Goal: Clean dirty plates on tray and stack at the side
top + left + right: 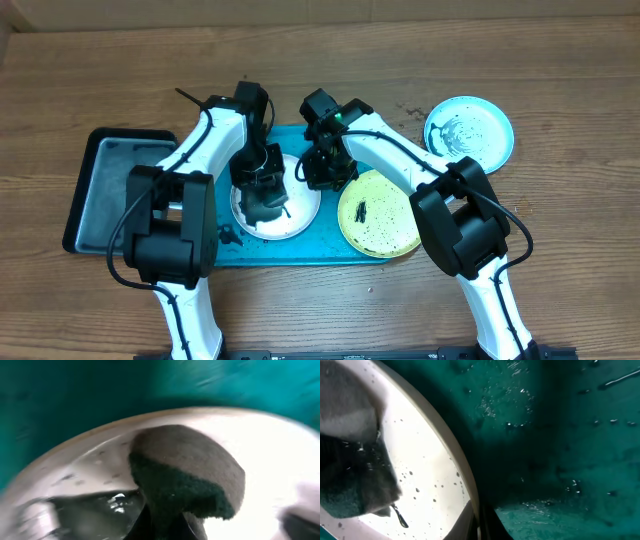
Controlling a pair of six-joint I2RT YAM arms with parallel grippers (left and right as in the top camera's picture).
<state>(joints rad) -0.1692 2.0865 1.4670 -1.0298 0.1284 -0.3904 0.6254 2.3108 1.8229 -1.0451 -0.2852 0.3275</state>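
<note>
The white plate [300, 212] lies on the turquoise tray [300, 250], wet and speckled with black. My left gripper [265, 200] is shut on a grey-and-green sponge [187, 475] that presses on the white plate [280, 460]. My right gripper [322, 180] is shut on the rim of the white plate [420, 460], one finger on each side of the edge. The sponge [350, 460] shows at the left of the right wrist view. The yellow-green plate [378, 212] sits on the tray's right part with black specks and a smear. The light blue plate [468, 133] lies off the tray on the table.
A smaller black tray with a grey inside [110, 190] stands left of the turquoise tray. The tray floor [560, 435] is wet with droplets. Bare wooden table [560, 250] lies to the right and behind.
</note>
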